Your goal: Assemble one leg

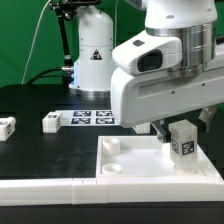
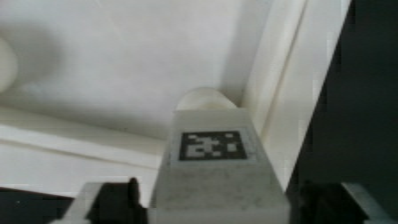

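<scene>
My gripper [image 1: 180, 127] is closing on a leg [image 1: 182, 141], a small white block with a black-and-white tag, standing upright on the right part of the large white square panel [image 1: 140, 165]. In the wrist view the leg [image 2: 214, 150] sits between the dark fingers [image 2: 114, 202], its far end over a rounded socket [image 2: 210, 98] near the panel's raised edge [image 2: 285, 70]. Two more legs [image 1: 51, 122] [image 1: 7, 126] lie on the black table at the exterior view's left.
The marker board [image 1: 92, 117] lies behind the panel. Round sockets [image 1: 110, 146] [image 1: 110, 171] stand on the panel's left side. A long white bar [image 1: 40, 187] runs along the table's front. A white robot base [image 1: 92, 60] stands at the back.
</scene>
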Motion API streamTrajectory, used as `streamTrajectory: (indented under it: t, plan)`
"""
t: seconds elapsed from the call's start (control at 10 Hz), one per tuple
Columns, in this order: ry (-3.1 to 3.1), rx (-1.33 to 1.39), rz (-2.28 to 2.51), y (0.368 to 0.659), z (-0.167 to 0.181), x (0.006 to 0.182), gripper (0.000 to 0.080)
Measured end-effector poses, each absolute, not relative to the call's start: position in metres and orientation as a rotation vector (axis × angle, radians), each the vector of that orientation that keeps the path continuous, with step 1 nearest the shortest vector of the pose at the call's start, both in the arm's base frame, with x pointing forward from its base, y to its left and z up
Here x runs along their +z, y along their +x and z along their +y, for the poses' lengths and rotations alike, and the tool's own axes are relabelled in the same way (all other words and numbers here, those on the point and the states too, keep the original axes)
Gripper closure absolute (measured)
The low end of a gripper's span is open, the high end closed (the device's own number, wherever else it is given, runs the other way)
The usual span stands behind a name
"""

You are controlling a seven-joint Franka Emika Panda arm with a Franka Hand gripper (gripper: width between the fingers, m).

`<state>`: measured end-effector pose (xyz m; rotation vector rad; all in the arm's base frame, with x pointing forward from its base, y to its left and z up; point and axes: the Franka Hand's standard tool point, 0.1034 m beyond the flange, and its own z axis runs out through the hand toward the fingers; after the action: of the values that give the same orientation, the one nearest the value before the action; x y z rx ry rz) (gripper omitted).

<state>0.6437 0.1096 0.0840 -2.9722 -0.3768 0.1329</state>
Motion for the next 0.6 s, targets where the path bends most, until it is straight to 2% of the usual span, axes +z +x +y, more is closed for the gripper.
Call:
streamTrajectory:
  t: [0.4, 0.6]
  plan:
    - [-2.983, 0.139, -0.295, 0.6437, 0.1099, 0.0840, 0.0510]
    - [-3.005, 0.132, 0.028, 0.6417, 0.1124, 0.0836, 0.0510]
